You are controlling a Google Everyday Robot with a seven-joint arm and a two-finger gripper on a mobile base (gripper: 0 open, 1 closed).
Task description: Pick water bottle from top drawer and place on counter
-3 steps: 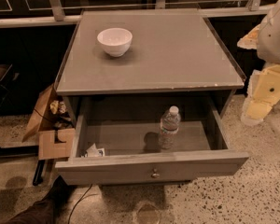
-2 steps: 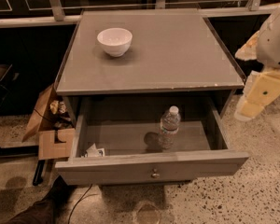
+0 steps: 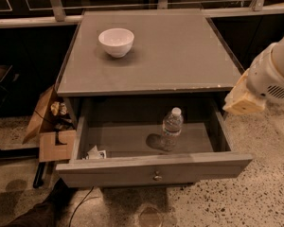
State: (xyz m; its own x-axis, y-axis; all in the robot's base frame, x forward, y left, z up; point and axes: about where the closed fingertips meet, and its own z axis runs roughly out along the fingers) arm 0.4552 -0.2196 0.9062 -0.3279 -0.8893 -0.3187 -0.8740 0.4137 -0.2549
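The water bottle (image 3: 172,128) is clear and ribbed with a white cap. It stands upright inside the open top drawer (image 3: 154,167), right of its middle. The drawer is pulled out below the counter (image 3: 180,56), the grey top of the cabinet. My arm (image 3: 274,72) comes in from the right edge. The gripper (image 3: 242,101) is its cream-coloured end, beside the counter's right front corner, above the drawer's right side wall. It is to the right of the bottle and higher, not touching it.
A white bowl (image 3: 116,42) sits on the counter at the back left. A small white scrap (image 3: 94,153) lies in the drawer's front left corner. Cardboard boxes (image 3: 49,126) stand on the floor left of the cabinet. A railing runs behind.
My arm and gripper have moved left, from beside the cabinet towards the drawer's right side. The bottle, bowl and drawer have not moved.
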